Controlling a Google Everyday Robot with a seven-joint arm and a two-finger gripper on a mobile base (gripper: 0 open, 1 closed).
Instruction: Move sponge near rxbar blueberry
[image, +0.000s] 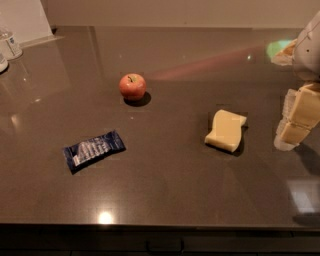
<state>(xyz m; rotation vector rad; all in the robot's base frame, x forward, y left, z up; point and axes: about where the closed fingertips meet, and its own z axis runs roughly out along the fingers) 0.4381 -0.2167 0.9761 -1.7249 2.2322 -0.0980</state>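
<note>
Your sponge (226, 131) lies flat on the table (170, 195), right of centre in the frame, with its wavy edge turned to the right. Expect it to be very light and soft. It should squash under a pinch rather than resist, so slipping is unlikely, but a hold on a thin corner would probably let it fold and droop. Nothing about it looks fragile. The best hold, by my judgement, is across the narrower width near the middle of the slab. Come down from above so the gripper brackets two opposite sides, and close just enough to compress the foam a little. The tabletop is glossy, so a sideways nudge would likely slide the sponge rather than trap it.

The gripper (295, 125) hangs at the right edge of the frame, just right of the sponge and apart from it, with nothing seen in it. You cannot tell from this view whether it is spread or pressed together.

The bar (93, 149) lies in the lower left, well apart from the sponge, its right end angled upward in the frame. The apple (132, 86) sits above, left of centre, off the straight line from sponge to bar. The stretch of table just right of the bar looks a fair place to set down. Bottles (10, 45) stand at the upper left edge, far from all this.
</note>
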